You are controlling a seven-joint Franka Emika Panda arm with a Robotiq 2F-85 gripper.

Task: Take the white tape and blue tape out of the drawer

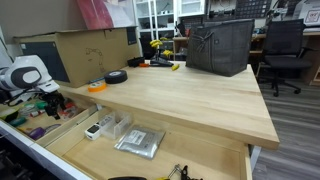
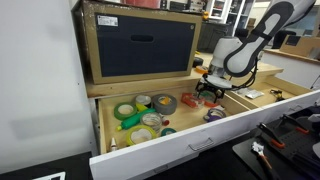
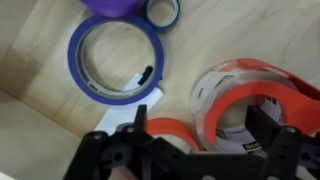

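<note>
Inside the open drawer (image 2: 190, 143), seen from the wrist, the gripper (image 3: 200, 135) hangs with jaws spread wide over an orange roll (image 3: 172, 128), the blue tape (image 3: 115, 60) lying flat at about ten o'clock; the white tape cannot be made out.

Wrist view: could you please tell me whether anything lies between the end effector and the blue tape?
Nothing visible covers the blue tape; it lies flat on the drawer floor, open from above. The open end effector hangs to one side, over an orange roll beside it.
</note>
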